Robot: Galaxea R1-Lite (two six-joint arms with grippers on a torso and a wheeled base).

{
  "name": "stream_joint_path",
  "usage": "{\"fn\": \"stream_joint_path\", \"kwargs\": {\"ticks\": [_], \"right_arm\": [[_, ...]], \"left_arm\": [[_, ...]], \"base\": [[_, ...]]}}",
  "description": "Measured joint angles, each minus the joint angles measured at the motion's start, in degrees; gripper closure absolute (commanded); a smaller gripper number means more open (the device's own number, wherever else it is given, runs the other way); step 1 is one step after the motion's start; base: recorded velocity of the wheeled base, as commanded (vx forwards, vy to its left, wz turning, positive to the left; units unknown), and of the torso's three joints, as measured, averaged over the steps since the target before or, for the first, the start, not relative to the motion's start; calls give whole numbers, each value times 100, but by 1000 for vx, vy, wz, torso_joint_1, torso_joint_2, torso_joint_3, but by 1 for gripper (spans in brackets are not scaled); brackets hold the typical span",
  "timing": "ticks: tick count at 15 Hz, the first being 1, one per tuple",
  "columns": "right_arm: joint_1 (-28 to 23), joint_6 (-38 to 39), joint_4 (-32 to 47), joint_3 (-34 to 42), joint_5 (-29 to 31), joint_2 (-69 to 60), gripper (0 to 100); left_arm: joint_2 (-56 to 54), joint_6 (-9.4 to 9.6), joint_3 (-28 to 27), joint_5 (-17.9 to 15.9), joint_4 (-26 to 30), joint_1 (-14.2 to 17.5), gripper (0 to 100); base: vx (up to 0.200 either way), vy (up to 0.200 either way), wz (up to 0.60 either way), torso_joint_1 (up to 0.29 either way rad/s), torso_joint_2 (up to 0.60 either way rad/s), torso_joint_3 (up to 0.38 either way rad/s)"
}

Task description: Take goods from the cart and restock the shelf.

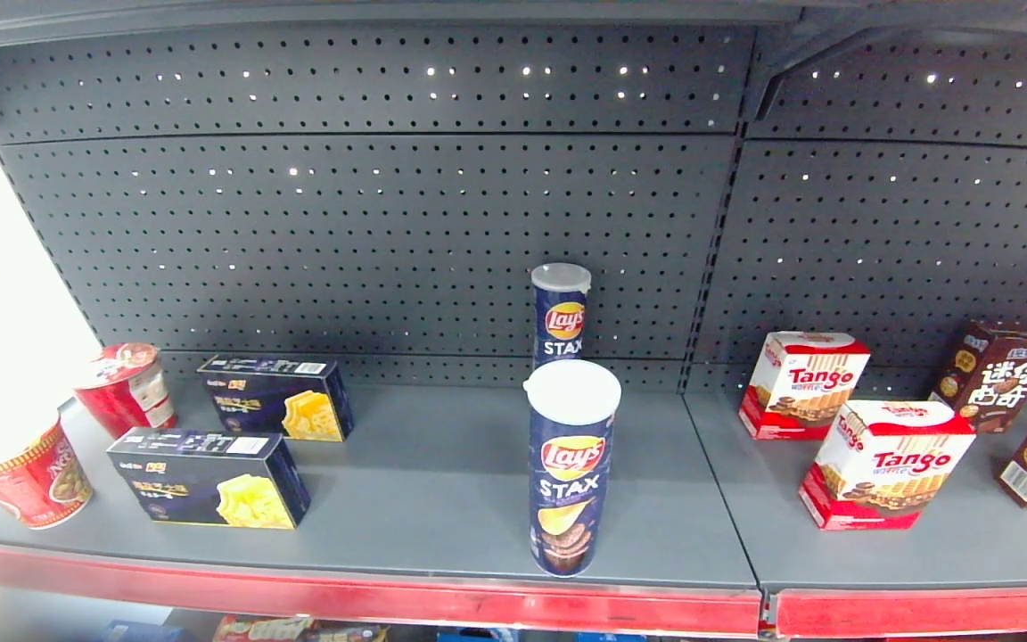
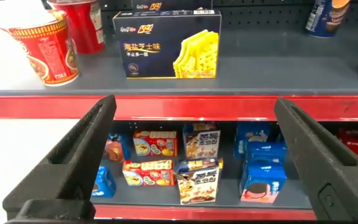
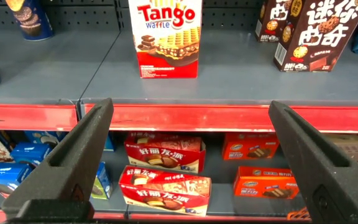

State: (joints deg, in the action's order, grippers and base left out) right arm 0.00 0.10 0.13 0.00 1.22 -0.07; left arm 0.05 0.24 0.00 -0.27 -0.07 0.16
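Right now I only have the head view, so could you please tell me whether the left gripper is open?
Observer: Yes, the left gripper is open and empty, before the shelf's red edge.
Operator: And the right one?
Observer: The right gripper is open and empty too, facing the wafer box.
Operator: What lies below?
Observer: A lower shelf holds red boxes.

Front chip can [image 1: 571, 468]: blue, white lid, upright near shelf [image 1: 442, 481] front edge; rear chip can [image 1: 560, 314] upright behind it.
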Motion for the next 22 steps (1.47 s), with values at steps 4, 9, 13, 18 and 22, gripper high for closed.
{"fn": "stream_joint_path", "kwargs": {"ticks": [4,9,13,18,22], "right_arm": [[0,0,0,0,0,0,0],[0,-7,7,0,-33,0,0],[-2,-7,-2,0,-33,0,0],[0,-7,-2,0,-35,0,0],[0,-10,-4,0,-43,0,0]], "left_arm": [[-2,73,0,-38,0,0,0],[-2,65,0,-51,5,0,0],[-2,55,0,-44,2,0,0],[-2,82,0,-66,0,0,0],[-2,60,0,-51,0,0,0]], "base": [[0,0,0,0,0,0],[-40,0,0,0,0,0],[0,0,0,0,0,0],[0,0,0,0,0,0],[0,0,0,0,0,0]]}}
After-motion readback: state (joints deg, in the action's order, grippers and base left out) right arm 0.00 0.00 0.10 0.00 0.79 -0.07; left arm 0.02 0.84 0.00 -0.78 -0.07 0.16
